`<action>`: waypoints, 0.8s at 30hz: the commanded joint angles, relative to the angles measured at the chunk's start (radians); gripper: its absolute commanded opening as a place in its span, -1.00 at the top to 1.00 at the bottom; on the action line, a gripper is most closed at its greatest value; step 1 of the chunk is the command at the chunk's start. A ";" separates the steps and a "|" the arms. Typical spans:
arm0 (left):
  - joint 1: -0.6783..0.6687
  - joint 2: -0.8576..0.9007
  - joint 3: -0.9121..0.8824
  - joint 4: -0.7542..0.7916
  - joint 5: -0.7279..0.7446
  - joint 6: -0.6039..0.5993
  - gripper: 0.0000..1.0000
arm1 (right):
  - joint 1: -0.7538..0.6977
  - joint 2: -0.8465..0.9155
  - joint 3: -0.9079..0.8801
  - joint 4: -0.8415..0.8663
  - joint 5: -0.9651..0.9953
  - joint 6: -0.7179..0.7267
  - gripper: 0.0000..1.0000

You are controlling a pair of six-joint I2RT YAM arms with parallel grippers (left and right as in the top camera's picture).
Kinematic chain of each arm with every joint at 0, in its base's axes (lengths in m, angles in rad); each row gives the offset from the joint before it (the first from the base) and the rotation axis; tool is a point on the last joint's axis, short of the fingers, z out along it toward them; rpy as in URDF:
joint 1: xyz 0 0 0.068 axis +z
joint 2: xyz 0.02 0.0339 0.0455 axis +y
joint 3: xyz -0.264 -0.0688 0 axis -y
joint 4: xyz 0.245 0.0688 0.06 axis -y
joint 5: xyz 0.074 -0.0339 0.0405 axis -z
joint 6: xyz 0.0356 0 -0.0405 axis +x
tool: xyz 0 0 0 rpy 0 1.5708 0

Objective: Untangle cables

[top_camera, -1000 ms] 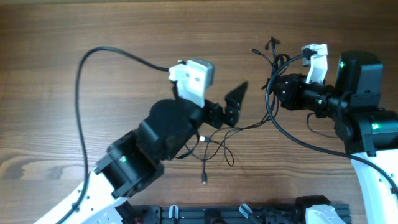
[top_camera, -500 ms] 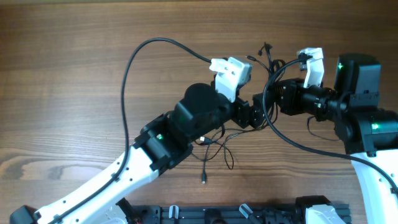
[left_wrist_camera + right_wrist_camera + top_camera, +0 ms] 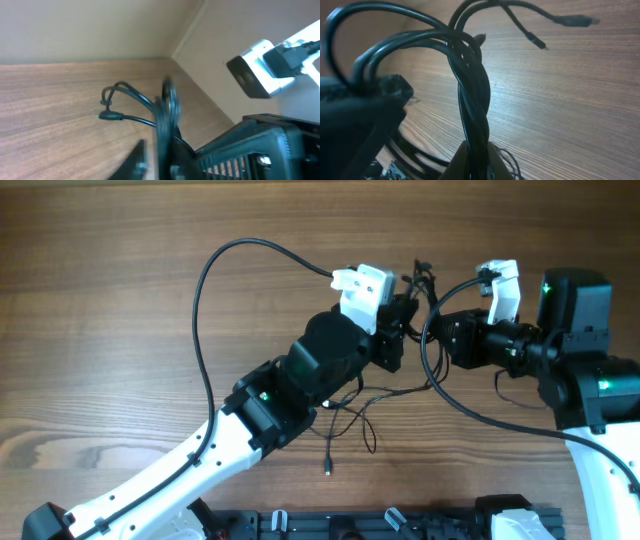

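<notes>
Where my two arms meet over the far middle of the wooden table (image 3: 120, 240), my right gripper (image 3: 475, 157) is clenched on the cables (image 3: 472, 95). A twisted bundle of thin black cords rises from between its jaws, then fans into loops and free plug ends (image 3: 572, 21) above the wood. My left gripper (image 3: 402, 320) stands just beside the right one, against the same bundle. Its wrist view is blurred, with cords running up to its jaws, so I cannot tell whether it has a grip, but it is nearly shut and still closing. Seen from overhead, the remaining cords trail onto the table beneath my left arm (image 3: 200, 460) in loose loops, one plug lying nearest the front edge.
</notes>
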 commanded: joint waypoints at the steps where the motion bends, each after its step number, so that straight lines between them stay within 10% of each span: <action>1: 0.003 0.005 0.010 0.003 -0.047 0.002 0.92 | -0.002 -0.026 0.004 0.002 -0.027 -0.029 0.91; 24: 0.003 -0.002 0.010 -0.080 -0.287 -0.057 0.92 | -0.002 -0.192 0.004 -0.019 -0.034 -0.185 0.87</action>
